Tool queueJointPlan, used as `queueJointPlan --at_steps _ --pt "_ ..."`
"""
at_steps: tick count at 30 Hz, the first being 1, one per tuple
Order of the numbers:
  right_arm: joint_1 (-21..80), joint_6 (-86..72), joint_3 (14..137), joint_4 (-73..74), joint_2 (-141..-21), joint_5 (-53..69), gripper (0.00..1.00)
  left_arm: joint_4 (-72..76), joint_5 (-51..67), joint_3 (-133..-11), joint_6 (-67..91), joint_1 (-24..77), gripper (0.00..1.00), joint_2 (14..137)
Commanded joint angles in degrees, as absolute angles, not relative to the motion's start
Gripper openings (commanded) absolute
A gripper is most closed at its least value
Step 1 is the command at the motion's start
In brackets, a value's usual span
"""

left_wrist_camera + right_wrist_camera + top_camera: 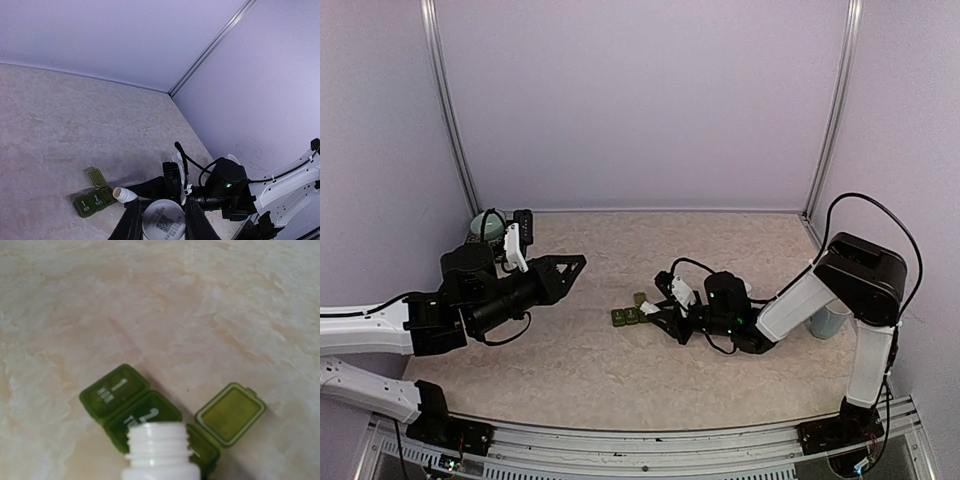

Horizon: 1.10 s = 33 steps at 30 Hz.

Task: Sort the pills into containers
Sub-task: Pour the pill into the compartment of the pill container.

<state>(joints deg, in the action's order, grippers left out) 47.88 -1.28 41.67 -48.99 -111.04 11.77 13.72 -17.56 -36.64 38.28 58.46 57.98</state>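
The dark green container strip [628, 316] lies mid-table. In the right wrist view the compartments marked 1 [114, 390] and 2 [147, 416] are closed; the third stands open with its lid [230, 413] folded back. My right gripper [660, 318] is shut on an uncapped white bottle [158, 452], tilted with its mouth [121, 194] just over the open compartment. My left gripper [162, 206] is raised left of the strip, shut on a round white cap [163, 223] that bears a printed code. No pills show.
A pale green bowl [484, 228] sits at the back left behind the left arm. A pale blue mug [830, 322] stands at the right, partly hidden by the right arm. Walls close off the back and both sides.
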Motion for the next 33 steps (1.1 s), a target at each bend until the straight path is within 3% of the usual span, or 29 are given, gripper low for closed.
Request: queueJointPlan --at_steps 1,19,33 --pt "47.5 -1.0 43.3 -44.7 -112.6 12.0 0.00 15.9 -16.8 -35.9 37.4 58.1 0.22 57.6" --pt "47.5 0.3 46.9 -32.3 -109.6 9.5 0.00 17.3 -16.5 -33.9 38.1 58.0 0.22 57.0" --pt "47.5 0.2 47.4 -31.8 -107.4 9.9 0.00 17.8 -16.6 -33.0 38.4 58.0 0.22 56.5"
